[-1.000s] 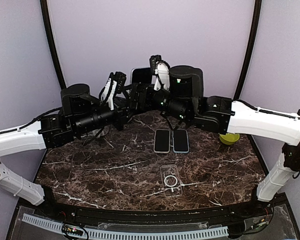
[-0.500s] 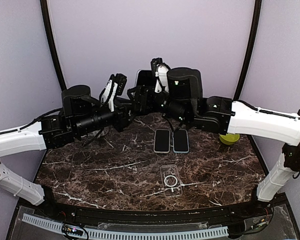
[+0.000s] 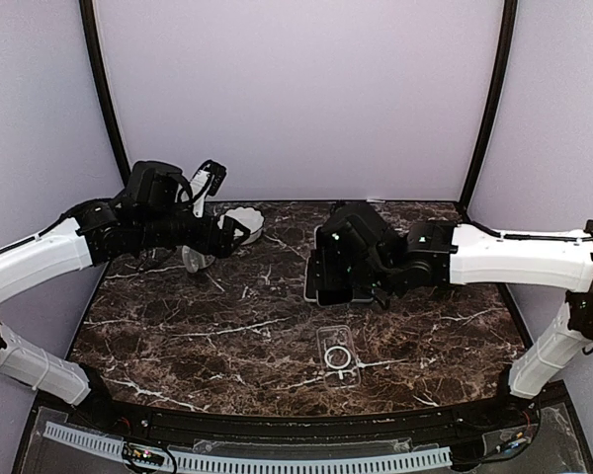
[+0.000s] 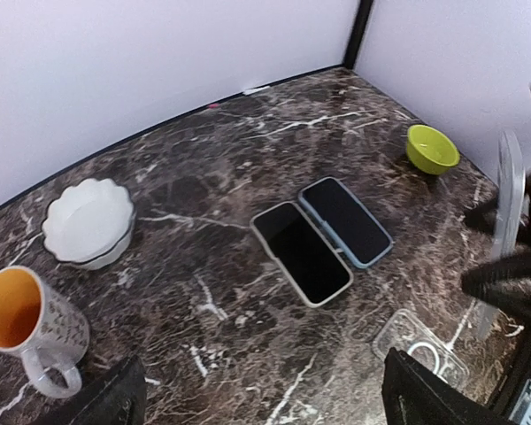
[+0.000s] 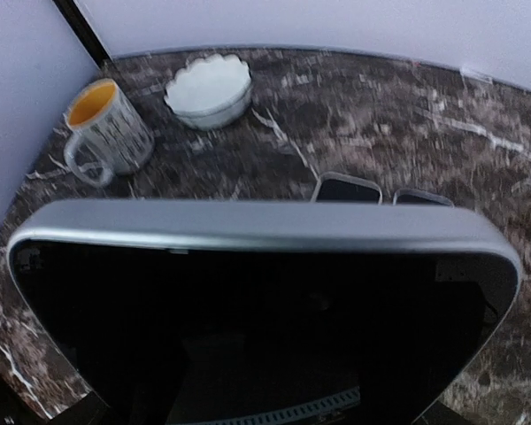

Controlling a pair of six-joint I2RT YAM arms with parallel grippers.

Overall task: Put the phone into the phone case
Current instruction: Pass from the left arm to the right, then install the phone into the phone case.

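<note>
Your phone (image 5: 265,310) is off the worktop (image 3: 198,336), pinched in the right end effector (image 3: 346,275). In the right wrist view its dark screen and silver rim fill the lower two thirds of the frame. In the top view you see it as a dark slab just right of centre. The left wrist view catches it edge-on at the right margin, a thin silver line standing nearly upright.

The clear phone case (image 3: 338,355) lies flat on the marble, below the held phone in the top view and apart from it, with a ring showing in its back.

Under the held phone, two more phones lie screen up, side by side: a pale-cased phone (image 4: 301,252) and a blue-cased phone (image 4: 345,220), at the centre of the left wrist view.

Your left end effector (image 4: 270,400) sits at the upper left of the top view, its fingers (image 4: 115,398) spread wide. Near it stand a mug (image 4: 26,320) with an orange inside and a white bowl (image 4: 88,221) with a scalloped rim, at the left of the left wrist view. A green bowl (image 4: 432,148) sits at the upper right of that view.
</note>
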